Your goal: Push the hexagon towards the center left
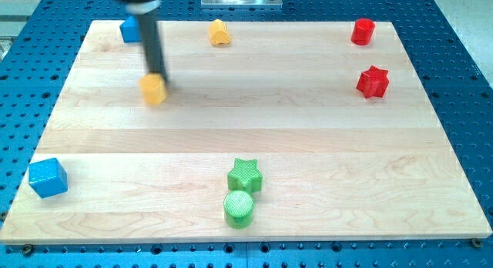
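The yellow hexagon (154, 90) lies on the wooden board (308, 145) in the upper left part of the view. My tip (158, 74) stands right at the hexagon's top edge, touching or nearly touching it. The dark rod rises from there toward the view's top left and partly hides a blue block (130, 29) near the board's top left corner.
A yellow heart-like block (219, 32) sits at top centre. A red cylinder and a red star (373, 82) are at the upper right. A green star (246, 175) and green cylinder (239, 209) sit at bottom centre. A blue cube (48, 177) is at the lower left edge.
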`<action>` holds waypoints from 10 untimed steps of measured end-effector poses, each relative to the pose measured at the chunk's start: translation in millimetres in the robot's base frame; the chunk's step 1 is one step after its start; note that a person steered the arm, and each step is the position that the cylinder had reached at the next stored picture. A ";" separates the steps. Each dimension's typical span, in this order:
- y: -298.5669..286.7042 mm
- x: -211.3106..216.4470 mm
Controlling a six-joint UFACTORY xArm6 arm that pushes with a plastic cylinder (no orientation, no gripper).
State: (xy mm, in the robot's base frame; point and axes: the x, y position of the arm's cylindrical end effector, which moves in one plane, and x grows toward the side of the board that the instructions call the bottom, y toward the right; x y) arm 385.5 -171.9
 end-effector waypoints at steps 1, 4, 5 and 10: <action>31.4 -15.6; -9.7 58.7; -20.6 58.7; -19.5 58.7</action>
State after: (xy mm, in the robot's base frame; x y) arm 444.2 -191.4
